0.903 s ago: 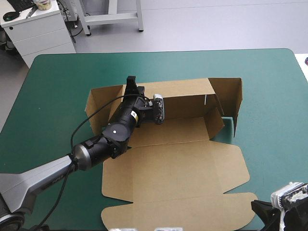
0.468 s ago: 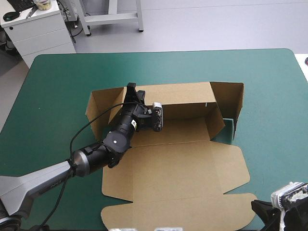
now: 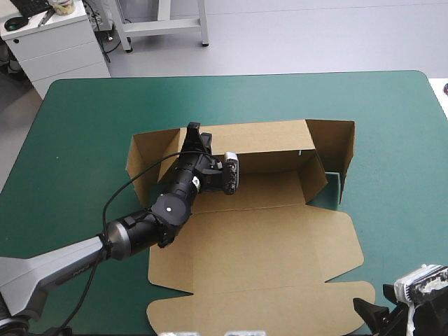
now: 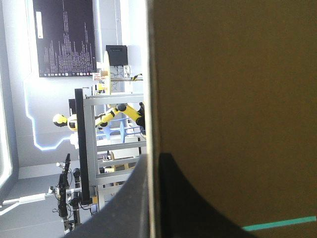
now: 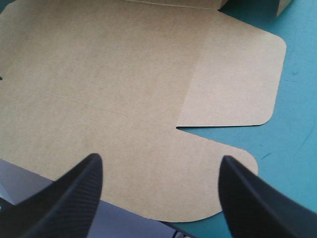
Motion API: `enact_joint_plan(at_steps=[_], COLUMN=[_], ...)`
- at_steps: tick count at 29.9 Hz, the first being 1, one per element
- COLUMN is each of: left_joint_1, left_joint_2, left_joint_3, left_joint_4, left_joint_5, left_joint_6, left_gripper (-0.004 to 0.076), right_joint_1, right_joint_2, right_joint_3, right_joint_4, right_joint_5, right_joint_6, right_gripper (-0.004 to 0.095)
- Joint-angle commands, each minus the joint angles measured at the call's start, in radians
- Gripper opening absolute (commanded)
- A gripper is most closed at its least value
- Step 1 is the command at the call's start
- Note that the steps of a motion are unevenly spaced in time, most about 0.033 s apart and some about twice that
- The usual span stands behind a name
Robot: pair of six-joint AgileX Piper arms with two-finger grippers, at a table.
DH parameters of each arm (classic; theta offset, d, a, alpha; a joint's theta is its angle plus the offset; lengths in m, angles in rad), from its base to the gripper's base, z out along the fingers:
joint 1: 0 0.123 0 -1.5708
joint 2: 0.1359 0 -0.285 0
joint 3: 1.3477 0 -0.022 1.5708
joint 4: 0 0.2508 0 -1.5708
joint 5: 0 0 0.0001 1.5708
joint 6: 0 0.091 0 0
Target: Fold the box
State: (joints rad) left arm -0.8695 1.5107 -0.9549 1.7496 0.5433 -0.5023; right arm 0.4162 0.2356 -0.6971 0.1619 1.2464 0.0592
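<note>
Lying mid-table, the brown box (image 3: 259, 245) has wide teal-green cover (image 3: 84, 140) on its far, left and right sides; its near flap reaches the near edge. Far wall and 2 end flaps stand raised, lid flat. Left gripper (image 3: 194, 133) pinches the far wall near its left end. Right gripper (image 5: 158, 159) hovers over the lid's near-right corner, fingers spread.

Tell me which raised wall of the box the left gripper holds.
The long far wall, near its left end: the left gripper is shut on its top edge. The left end wall and the right end wall stand ungripped.
</note>
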Motion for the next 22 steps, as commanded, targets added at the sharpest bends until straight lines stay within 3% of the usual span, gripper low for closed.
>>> enact_joint_plan(at_steps=[1,10,16,22], left_joint_1=[-0.019,-0.01,0.076,0.051], left_joint_2=[-0.027,-0.028,-0.028,-0.093], left_joint_3=[-0.007,-0.005,-0.005,-0.005], left_joint_4=[0.052,0.052,0.052,0.052], left_joint_5=[-0.035,-0.07,-0.196,-0.217], left_joint_6=[0.01,0.021,0.075,-0.049], left_gripper=[-0.001,-0.001,-0.001,-0.001], right_joint_1=[-0.007,-0.007,-0.007,-0.007], right_joint_2=[0.019,0.019,0.019,0.019], right_joint_3=[-0.024,-0.024,-0.024,-0.024], right_joint_4=[-0.049,-0.114,-0.114,-0.114], right_joint_5=[-0.076,-0.106,-0.108,-0.102], right_joint_6=[0.027,0.144,0.162,0.18], right_gripper=[0.0752,0.0751,0.0751,0.0751])
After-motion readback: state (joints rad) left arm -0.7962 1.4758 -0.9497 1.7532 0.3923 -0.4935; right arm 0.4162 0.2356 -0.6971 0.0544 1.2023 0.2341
